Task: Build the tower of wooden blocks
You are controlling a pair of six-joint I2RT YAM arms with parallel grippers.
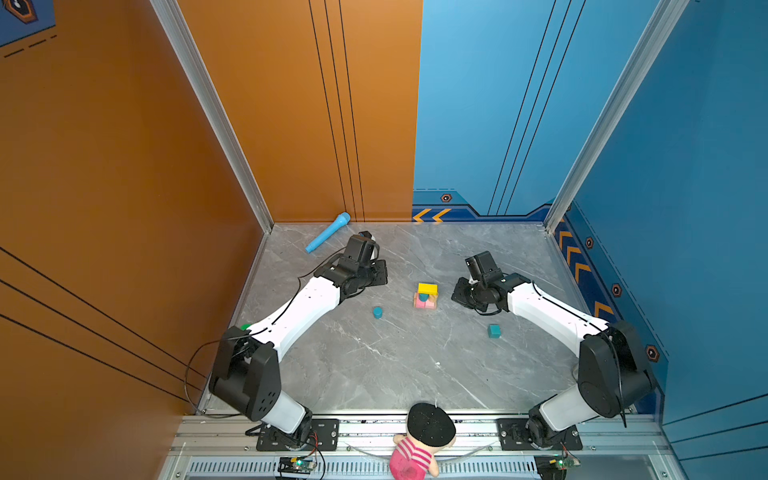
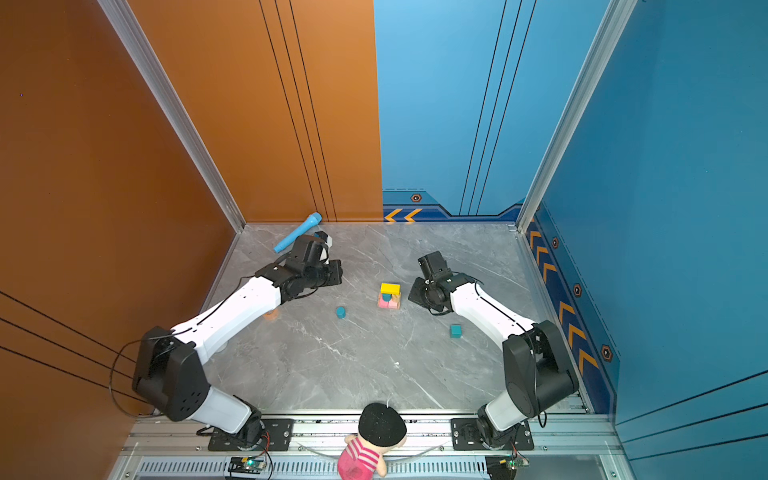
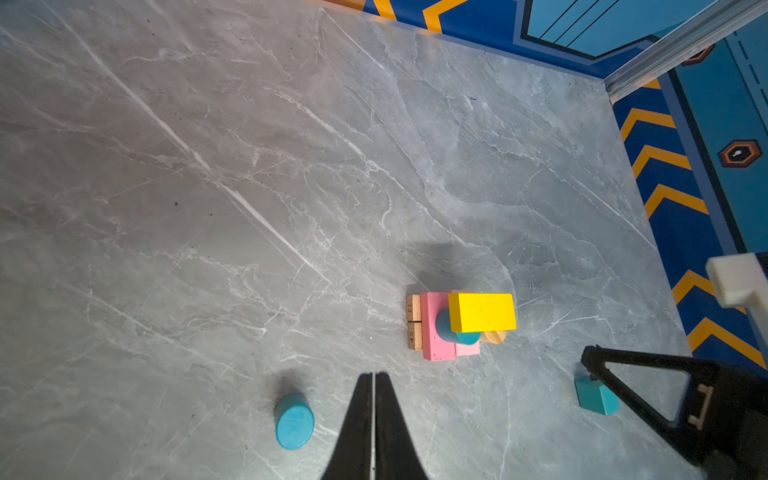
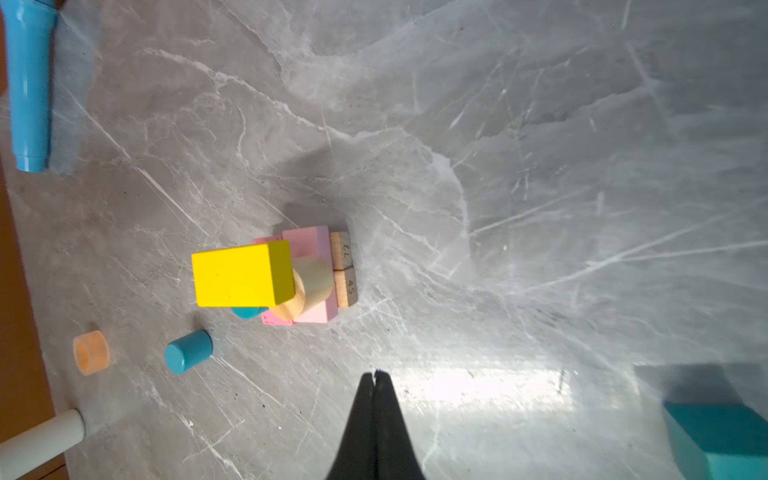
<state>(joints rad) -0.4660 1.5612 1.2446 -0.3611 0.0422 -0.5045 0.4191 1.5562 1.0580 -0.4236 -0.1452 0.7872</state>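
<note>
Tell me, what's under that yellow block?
A blue cylinder and a tan cylinder hold it up, standing on pink bars with tan bars alongside. The block covers their tops and anything between them.

tower [image 1: 426, 297]: small stack, mid-table; yellow bar [image 3: 481, 312] flat on top; under it a blue cylinder [image 3: 444, 328] and a tan cylinder [image 4: 313, 278]; pink bars [image 3: 434, 332] below; numbered tan bars [image 4: 343, 249] at base
loose cylinder [image 1: 377, 312]: blue, upright, left of tower, apart
cube [image 1: 494, 331]: teal, right-front of tower, well apart

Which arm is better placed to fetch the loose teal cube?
Probably the right arm: the teal cube lies beside it, beyond the tower from the left arm. The right tool is shut, empty.
</note>
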